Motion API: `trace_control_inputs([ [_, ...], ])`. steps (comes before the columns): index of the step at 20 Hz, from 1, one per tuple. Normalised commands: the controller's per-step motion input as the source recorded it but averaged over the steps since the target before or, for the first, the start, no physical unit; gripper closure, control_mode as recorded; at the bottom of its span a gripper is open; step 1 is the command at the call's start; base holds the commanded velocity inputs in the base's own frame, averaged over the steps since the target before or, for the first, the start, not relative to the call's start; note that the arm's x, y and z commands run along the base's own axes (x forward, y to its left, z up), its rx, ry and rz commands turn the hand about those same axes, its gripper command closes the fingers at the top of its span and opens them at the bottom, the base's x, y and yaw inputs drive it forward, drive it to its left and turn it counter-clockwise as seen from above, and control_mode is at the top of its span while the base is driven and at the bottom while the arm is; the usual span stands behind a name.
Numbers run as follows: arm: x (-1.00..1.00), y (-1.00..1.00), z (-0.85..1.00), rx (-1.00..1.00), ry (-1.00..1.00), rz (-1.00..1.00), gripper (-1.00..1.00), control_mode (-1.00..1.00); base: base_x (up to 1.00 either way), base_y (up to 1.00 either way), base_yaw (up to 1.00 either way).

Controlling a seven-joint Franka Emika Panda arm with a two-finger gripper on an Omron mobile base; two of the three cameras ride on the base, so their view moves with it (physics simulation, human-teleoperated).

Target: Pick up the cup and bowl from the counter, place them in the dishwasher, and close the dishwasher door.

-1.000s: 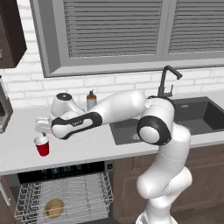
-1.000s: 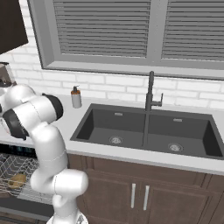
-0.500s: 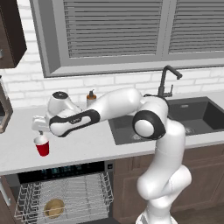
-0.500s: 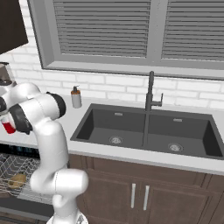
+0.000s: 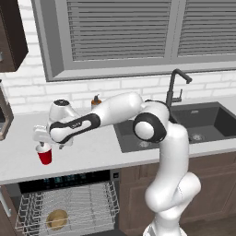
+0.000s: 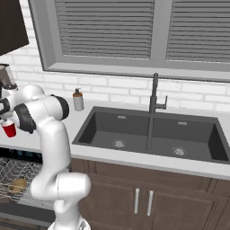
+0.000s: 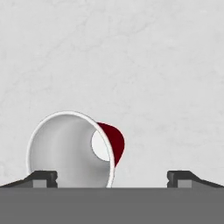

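Note:
The red cup stands upright on the light counter, left of the sink, and also appears as the cup past the arm. My gripper hangs open just above its rim. In the hand view the cup sits partly under the left fingertip, its white inside facing the camera; the gripper touches nothing. The tan bowl lies in the white wire rack of the dishwasher; the bowl shows there too. The dishwasher door lies open under the rack.
A grey soap bottle stands by the back wall behind my arm, with the dark double sink and black faucet to its right. A coffee machine sits at the far left under a dark wall cabinet.
The hand has swung a little left and dropped toward the cup's rim. The cup and the bowl have not moved.

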Motion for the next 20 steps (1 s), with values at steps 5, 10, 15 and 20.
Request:
trace_control_inputs([
  [5, 0.04, 0.16, -0.32, 0.0, 0.09, 0.0, -1.0, -1.0, 0.0, 0.0, 0.0],
  [10, 0.05, 0.1, -0.3, 0.0, 0.07, 0.0, -1.0, -1.0, 0.0, 0.0, 0.0],
  [15, 0.0, 0.02, -0.05, 0.0, 0.07, 0.0, -1.0, -1.0, 0.0, 0.0, 0.0],
  [20, 0.0, 0.0, 0.0, 0.0, 0.01, 0.0, 1.0, -1.0, 0.0, 0.0, 0.0],
])
